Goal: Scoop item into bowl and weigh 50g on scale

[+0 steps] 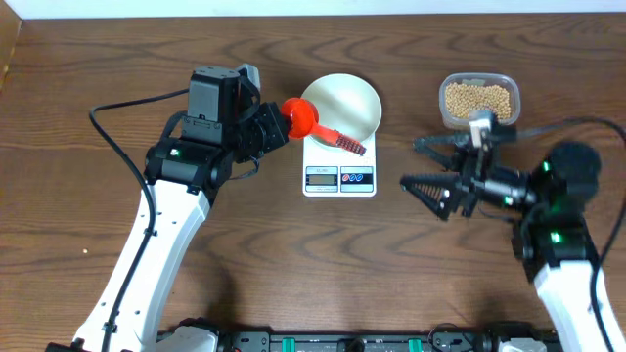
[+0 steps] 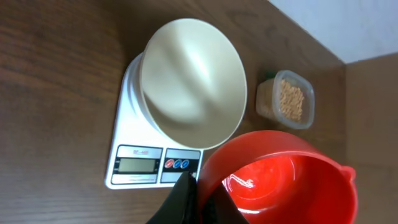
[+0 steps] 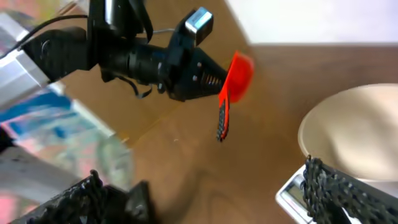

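Observation:
The white bowl (image 1: 344, 102) stands empty on the white scale (image 1: 339, 180), also seen in the left wrist view as bowl (image 2: 193, 81) on scale (image 2: 134, 146). My left gripper (image 1: 285, 123) is shut on the rim of a red scoop (image 1: 301, 116), just left of the bowl; the scoop's handle reaches over the scale. The scoop's cup (image 2: 280, 183) looks empty. Tan beans (image 1: 477, 98) fill a clear tub at the back right. My right gripper (image 1: 415, 164) hangs open right of the scale, holding nothing. Its fingers (image 3: 336, 186) frame the bowl (image 3: 354, 127) and the scoop (image 3: 239, 76).
The clear tub (image 2: 287, 99) of beans sits to the right of the bowl, near the table's back edge. Black cables trail from both arms over the brown wooden table (image 1: 88, 117). Equipment lines the front edge.

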You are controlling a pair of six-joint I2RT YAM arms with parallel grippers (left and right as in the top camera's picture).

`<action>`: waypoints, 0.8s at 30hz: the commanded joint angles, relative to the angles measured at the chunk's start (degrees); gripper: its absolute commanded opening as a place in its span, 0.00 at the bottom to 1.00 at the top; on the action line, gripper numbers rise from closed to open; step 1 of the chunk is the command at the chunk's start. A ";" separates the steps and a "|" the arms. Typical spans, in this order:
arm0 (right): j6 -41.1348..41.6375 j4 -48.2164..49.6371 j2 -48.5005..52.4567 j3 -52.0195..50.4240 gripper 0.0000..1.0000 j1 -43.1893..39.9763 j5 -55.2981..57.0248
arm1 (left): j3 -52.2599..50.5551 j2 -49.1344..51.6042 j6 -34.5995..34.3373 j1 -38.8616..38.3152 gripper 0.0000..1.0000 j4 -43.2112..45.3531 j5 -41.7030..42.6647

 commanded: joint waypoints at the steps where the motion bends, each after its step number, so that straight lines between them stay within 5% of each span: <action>1: 1.92 1.42 5.51 3.80 0.99 2.21 -6.45 | 0.24 0.13 -6.14 -0.13 0.07 0.46 0.35; 5: 2.05 7.78 8.31 3.85 0.99 4.87 -5.16 | 0.24 0.13 -9.16 -0.74 0.07 0.46 0.33; 10: 12.20 8.31 8.83 3.80 0.99 9.22 8.17 | 0.24 0.31 -10.36 -3.17 0.07 0.46 0.28; 14: 12.20 8.02 8.85 3.80 0.59 11.72 14.40 | 0.24 0.35 -10.36 -4.42 0.07 0.46 0.31; 24: 9.11 7.87 10.38 3.80 0.44 17.66 19.15 | 0.24 0.42 -10.03 -7.93 0.07 -0.50 0.31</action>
